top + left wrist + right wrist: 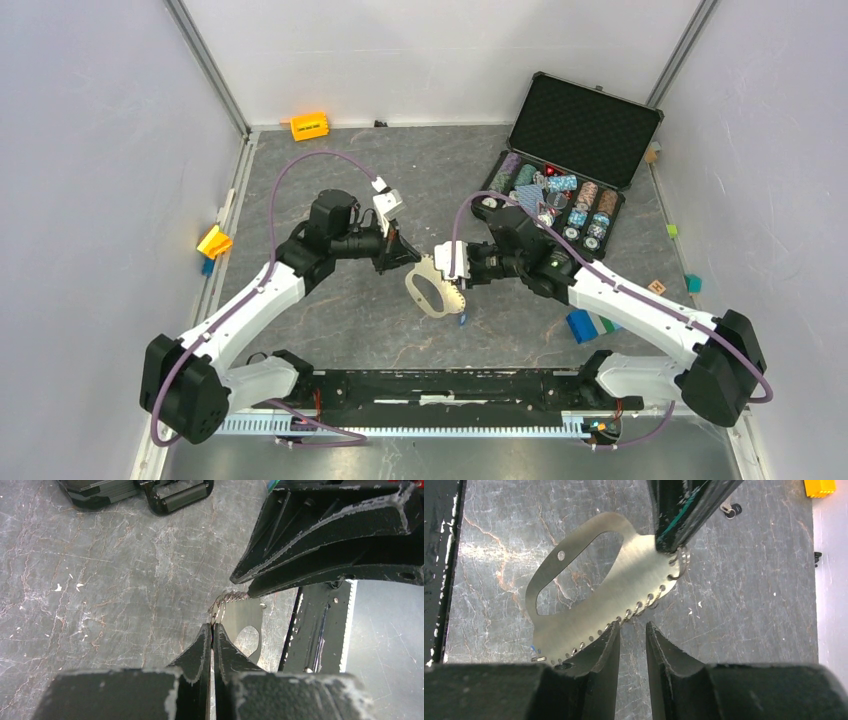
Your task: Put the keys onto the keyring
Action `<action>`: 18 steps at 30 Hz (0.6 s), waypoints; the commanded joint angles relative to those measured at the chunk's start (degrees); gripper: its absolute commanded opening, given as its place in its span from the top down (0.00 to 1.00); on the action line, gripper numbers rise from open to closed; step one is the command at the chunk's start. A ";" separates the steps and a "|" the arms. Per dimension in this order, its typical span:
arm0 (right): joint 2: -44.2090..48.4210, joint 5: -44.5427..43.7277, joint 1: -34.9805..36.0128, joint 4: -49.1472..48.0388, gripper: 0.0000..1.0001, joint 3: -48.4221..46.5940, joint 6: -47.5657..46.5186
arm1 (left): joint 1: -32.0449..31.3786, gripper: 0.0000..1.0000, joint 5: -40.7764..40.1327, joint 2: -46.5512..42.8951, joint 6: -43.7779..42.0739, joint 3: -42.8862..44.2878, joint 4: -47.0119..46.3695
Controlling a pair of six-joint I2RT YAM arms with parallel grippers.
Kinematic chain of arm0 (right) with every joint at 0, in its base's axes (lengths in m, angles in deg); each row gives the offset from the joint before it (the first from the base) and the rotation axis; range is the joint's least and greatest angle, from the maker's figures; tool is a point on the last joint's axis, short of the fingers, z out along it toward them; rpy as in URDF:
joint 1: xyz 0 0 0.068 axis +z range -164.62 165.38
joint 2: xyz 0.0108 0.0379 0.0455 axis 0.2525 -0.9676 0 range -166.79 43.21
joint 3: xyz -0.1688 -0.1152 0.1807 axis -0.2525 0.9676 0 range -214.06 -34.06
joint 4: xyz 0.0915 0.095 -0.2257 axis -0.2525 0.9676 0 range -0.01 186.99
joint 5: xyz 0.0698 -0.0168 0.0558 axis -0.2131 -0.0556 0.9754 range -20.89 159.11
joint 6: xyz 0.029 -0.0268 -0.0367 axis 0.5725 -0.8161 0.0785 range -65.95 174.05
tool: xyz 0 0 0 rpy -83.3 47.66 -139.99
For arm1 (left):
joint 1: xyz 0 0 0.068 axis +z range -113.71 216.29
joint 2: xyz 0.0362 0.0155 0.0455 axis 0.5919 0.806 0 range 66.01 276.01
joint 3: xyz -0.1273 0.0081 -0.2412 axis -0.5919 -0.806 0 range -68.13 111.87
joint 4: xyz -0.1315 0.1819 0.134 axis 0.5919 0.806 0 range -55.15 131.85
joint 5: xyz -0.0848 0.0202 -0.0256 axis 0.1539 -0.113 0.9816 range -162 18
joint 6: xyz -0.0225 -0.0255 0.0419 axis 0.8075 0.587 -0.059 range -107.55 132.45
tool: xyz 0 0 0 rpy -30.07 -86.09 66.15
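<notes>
Keyring point(624, 585) mid-worktop point(749, 630) between both arms, long axis slanting across right jaws. Left jaws pinched shut on keyring's end loop. Right jaws parted, empty, just beside bumpy edge.

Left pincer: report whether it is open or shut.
Shut. The left pincer has its fingers pressed together, nipping a small wire ring at the keyring edge.

We list one keyring point(624, 587): flat grey metal plate, oval cut-out, wire rings along scalloped edge; blue key point(462, 320) at near tip.
</notes>
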 commanded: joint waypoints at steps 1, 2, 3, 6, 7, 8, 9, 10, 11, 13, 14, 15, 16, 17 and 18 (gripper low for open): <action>-0.29 1.77 0.23 -0.80 0.69 -4.85 1.15 | -0.46 0.98 2.50 -2.45 -3.98 -0.98 -2.24; -0.57 2.54 0.28 -0.30 0.69 -5.51 1.15 | -0.65 0.98 2.50 -2.52 -4.64 -1.31 -2.22; -0.95 3.09 0.29 -0.01 0.69 -6.37 1.31 | -0.78 0.98 2.54 -2.61 -5.56 -1.67 -2.22; -2.35 5.00 0.25 0.69 0.69 -8.52 2.37 | -1.08 0.98 2.45 -2.99 -7.73 -2.42 -2.22; -2.88 5.72 0.24 0.81 0.69 -9.19 2.82 | -1.31 0.98 2.35 -3.08 -8.30 -2.61 -2.22; -3.53 6.55 0.19 0.83 0.70 -9.79 3.24 | -1.35 0.98 2.21 -3.17 -8.59 -2.70 -2.22; -4.26 7.39 0.23 0.84 0.69 -10.27 3.78 | -1.50 0.98 2.24 -3.34 -8.82 -2.74 -2.22; -4.83 8.21 0.22 0.90 0.69 -10.75 4.16 | -1.65 0.98 2.14 -3.42 -8.89 -2.79 -2.22; -5.43 8.82 0.23 0.83 0.69 -10.98 4.52 | -1.82 0.98 2.00 -3.64 -9.09 -2.79 -2.22; -6.28 10.08 0.27 0.61 0.69 -11.20 5.21 | -1.97 0.98 1.92 -4.00 -9.22 -2.87 -2.22; -6.63 10.65 0.23 0.35 0.69 -11.07 5.49 | -1.97 0.98 1.88 -4.20 -9.27 -2.88 -2.22; -7.02 11.08 0.23 -0.04 0.69 -10.88 5.78 | -2.06 0.98 1.89 -4.30 -9.33 -2.95 -2.22; -7.29 11.24 0.24 -0.26 0.69 -10.83 5.96 | -2.05 0.98 1.88 -4.49 -9.42 -2.96 -2.22; -7.58 11.47 0.22 -0.49 0.70 -10.82 6.13 | -2.16 0.98 1.89 -4.61 -9.53 -3.01 -2.24; -7.95 11.61 0.23 -0.57 0.70 -10.91 6.24 | -2.23 0.98 1.81 -4.66 -9.54 -3.06 -2.22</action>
